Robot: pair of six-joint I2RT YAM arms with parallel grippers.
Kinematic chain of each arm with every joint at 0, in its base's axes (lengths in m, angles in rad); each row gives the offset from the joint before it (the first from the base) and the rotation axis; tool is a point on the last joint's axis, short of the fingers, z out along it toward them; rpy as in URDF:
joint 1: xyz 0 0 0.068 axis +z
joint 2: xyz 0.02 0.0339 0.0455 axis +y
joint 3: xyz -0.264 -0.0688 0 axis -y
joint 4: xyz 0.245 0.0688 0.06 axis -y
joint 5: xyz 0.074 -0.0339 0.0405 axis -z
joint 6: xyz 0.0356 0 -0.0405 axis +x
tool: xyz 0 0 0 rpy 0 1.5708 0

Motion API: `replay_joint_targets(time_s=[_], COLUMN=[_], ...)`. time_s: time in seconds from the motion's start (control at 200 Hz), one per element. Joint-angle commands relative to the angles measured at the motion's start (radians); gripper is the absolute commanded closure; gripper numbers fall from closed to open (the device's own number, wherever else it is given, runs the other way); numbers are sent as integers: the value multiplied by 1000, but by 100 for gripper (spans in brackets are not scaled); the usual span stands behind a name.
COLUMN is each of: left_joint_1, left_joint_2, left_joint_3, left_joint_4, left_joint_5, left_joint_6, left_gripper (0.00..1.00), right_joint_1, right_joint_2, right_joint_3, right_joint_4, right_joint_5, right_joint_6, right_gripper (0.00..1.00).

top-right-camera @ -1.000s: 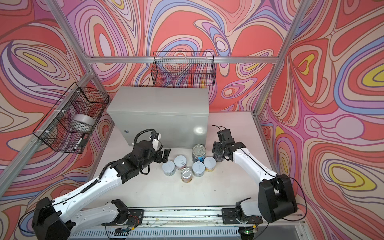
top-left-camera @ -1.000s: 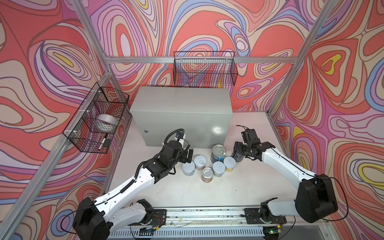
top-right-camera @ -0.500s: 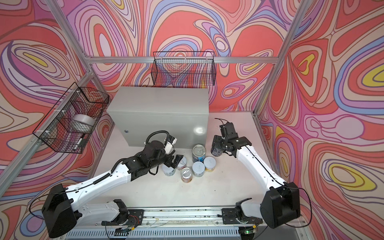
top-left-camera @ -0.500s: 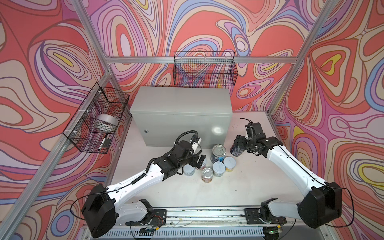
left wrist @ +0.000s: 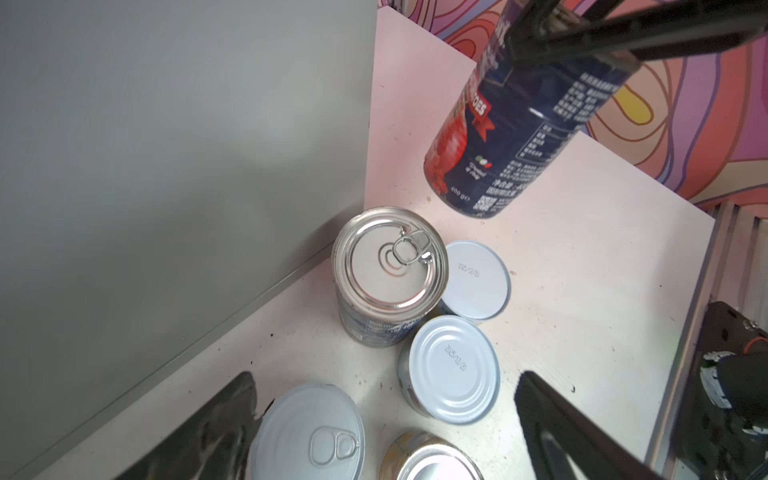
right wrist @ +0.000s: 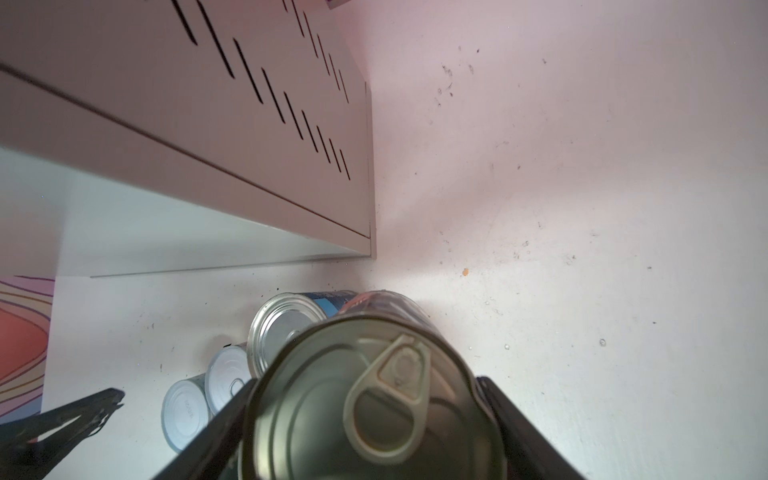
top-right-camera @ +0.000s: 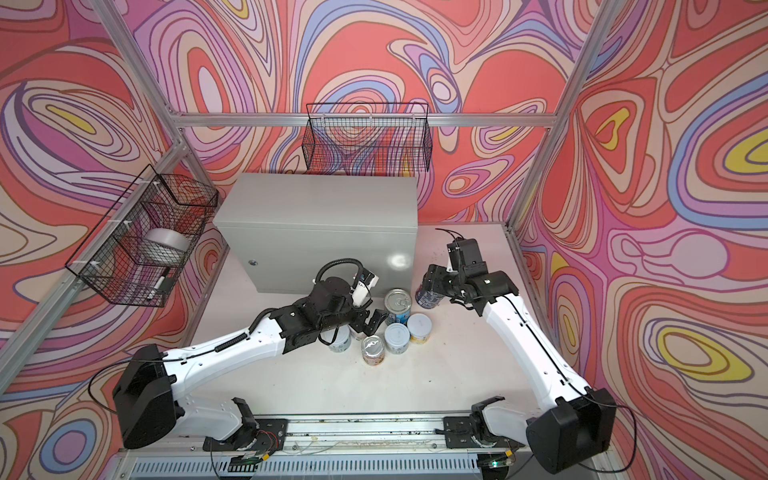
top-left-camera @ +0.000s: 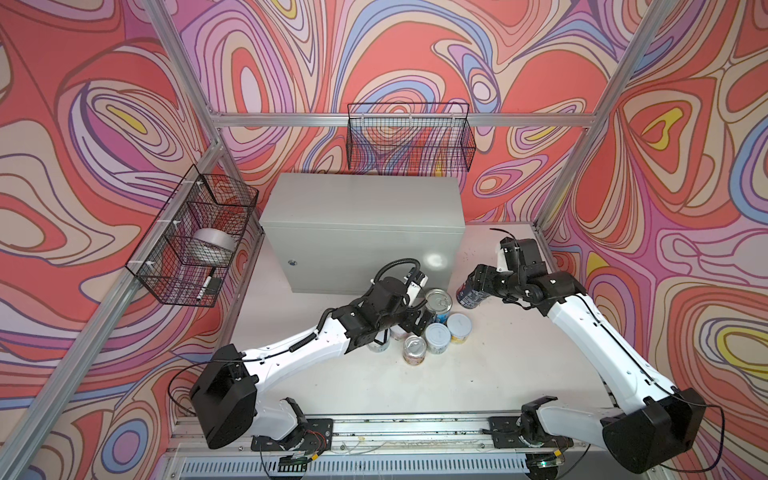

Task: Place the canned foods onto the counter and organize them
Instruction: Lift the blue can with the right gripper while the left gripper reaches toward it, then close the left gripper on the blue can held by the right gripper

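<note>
My right gripper (top-left-camera: 478, 279) (right wrist: 361, 415) is shut on a tall dark-blue can (top-left-camera: 471, 294) (top-right-camera: 428, 294) (left wrist: 519, 137), held tilted above the white table beside the counter's right front corner. The counter (top-left-camera: 361, 199) (top-right-camera: 316, 199) is a grey metal cabinet with a bare top. A second tall can (top-left-camera: 439, 300) (left wrist: 390, 262) stands in front of the counter with several short cans (top-left-camera: 437, 334) (top-right-camera: 395, 336) close beside it. My left gripper (top-left-camera: 409, 322) (left wrist: 384, 395) hangs open low over this cluster, a pull-tab short can (left wrist: 307, 436) near one finger.
A wire basket (top-left-camera: 195, 245) on the left wall holds a grey tape roll (top-left-camera: 212, 247) and a marker. A second wire basket (top-left-camera: 409, 137) hangs on the back wall above the counter. The arms' mounting rail (top-left-camera: 395, 428) runs along the table's front edge.
My left arm has reached rightward until its open gripper is over the can cluster. My right gripper has lifted the dark-blue can off the table.
</note>
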Motion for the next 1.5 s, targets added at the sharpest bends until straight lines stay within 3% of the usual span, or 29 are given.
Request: replay_joint_targets(time_s=[0.0, 0.29, 0.686, 0.917, 1.107, 1.252, 1.497], left_joint_1=[-12, -25, -25, -25, -26, -26, -25], left_joint_2=[18, 16, 37, 64, 55, 58, 61], left_joint_3=[40, 7, 4, 32, 32, 39, 44], left_joint_4=[-18, 94, 139, 146, 144, 147, 178], left_joint_5=[23, 181, 249, 266, 237, 231, 205], left_joint_6=[9, 52, 96, 126, 155, 161, 162], left_gripper=[0, 1, 3, 4, 4, 5, 5], right_joint_1=[-3, -3, -3, -3, -3, -3, -3], right_joint_2=[-43, -34, -11, -9, -20, -15, -8], right_joint_3=[58, 97, 142, 157, 149, 133, 130], right_joint_4=[47, 45, 46, 35, 17, 61, 54], right_joint_5=[-46, -176, -319, -452, -491, -610, -632], right_joint_6=[4, 5, -14, -45, -74, -72, -89], right_gripper=[49, 50, 51, 51, 51, 51, 51])
